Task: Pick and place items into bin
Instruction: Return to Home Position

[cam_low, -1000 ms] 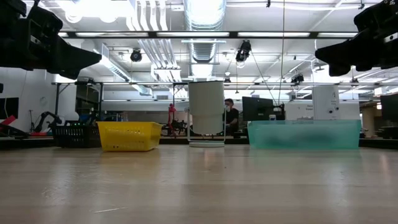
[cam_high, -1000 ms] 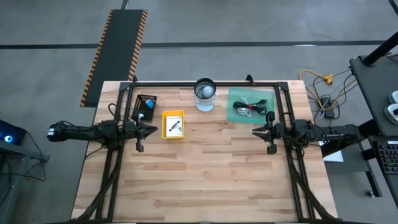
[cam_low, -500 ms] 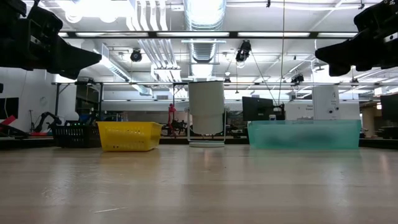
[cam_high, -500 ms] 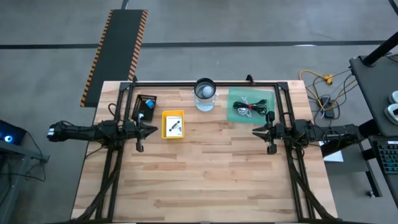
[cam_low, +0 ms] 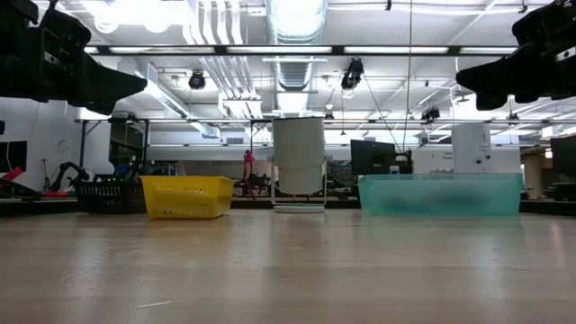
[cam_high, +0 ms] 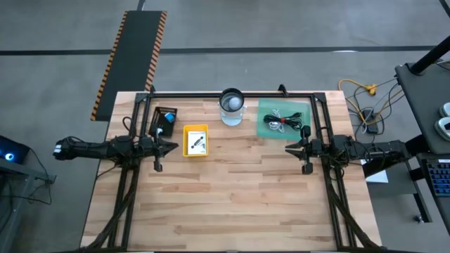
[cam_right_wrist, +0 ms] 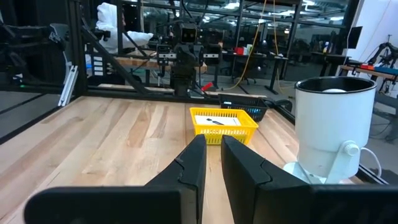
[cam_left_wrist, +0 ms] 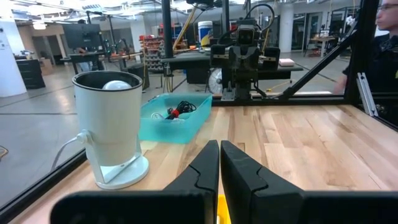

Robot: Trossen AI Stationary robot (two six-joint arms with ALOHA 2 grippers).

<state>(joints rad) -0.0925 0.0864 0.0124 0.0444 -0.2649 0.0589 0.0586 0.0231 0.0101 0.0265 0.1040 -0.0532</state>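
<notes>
The items lie in containers along the table's far side. A white card printed with a dark part (cam_right_wrist: 217, 121) lies in a yellow basket (cam_high: 195, 140). A black cable coil with a red tie (cam_left_wrist: 177, 111) and thin pale cables lie in a teal bin (cam_high: 285, 119). A black basket (cam_high: 164, 121) at the far left holds small things I cannot make out. My left gripper (cam_high: 174, 147) hovers level and shut beside the yellow basket, pointing toward the table's right. My right gripper (cam_high: 287, 148) hovers level near the teal bin, pointing left, fingers shut to a narrow slit (cam_right_wrist: 213, 142), nothing between them.
A white cylinder lamp (cam_high: 232, 107) stands upright at the far middle, between the yellow basket and the teal bin. A black frame (cam_high: 232, 93) runs along the far edge and both sides. The bare wooden tabletop (cam_high: 232, 197) stretches toward the near edge.
</notes>
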